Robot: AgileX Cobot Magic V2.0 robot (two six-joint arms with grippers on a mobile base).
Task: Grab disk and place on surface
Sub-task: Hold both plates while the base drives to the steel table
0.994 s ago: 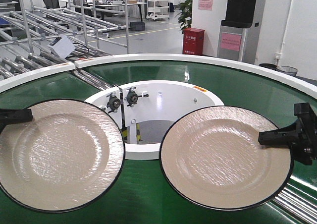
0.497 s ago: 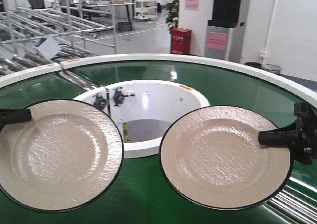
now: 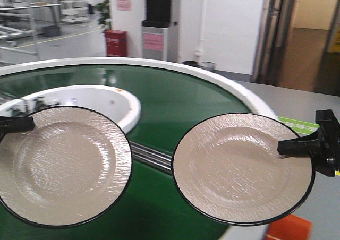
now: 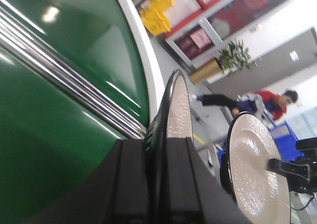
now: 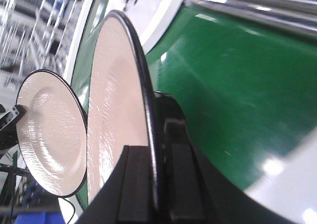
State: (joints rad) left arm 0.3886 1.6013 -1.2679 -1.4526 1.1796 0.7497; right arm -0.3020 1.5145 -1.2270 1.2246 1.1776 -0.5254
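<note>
Disks [image 3: 241,168] sit in left pincer [image 3: 22,123] and right pincer [image 3: 287,146].

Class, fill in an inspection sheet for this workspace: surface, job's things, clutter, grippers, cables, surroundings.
surface: dark tabletop not in view; green conveyor belt seen instead.
job's things: left disk and right disk, cream with black rims, held apart.
clutter: orange object at the lower right.
grippers: left gripper shut on left disk's rim; right gripper shut on right disk's rim.
cables: thin black ones near the grippers.
surroundings: water dispenser, red box, person in red.
</note>
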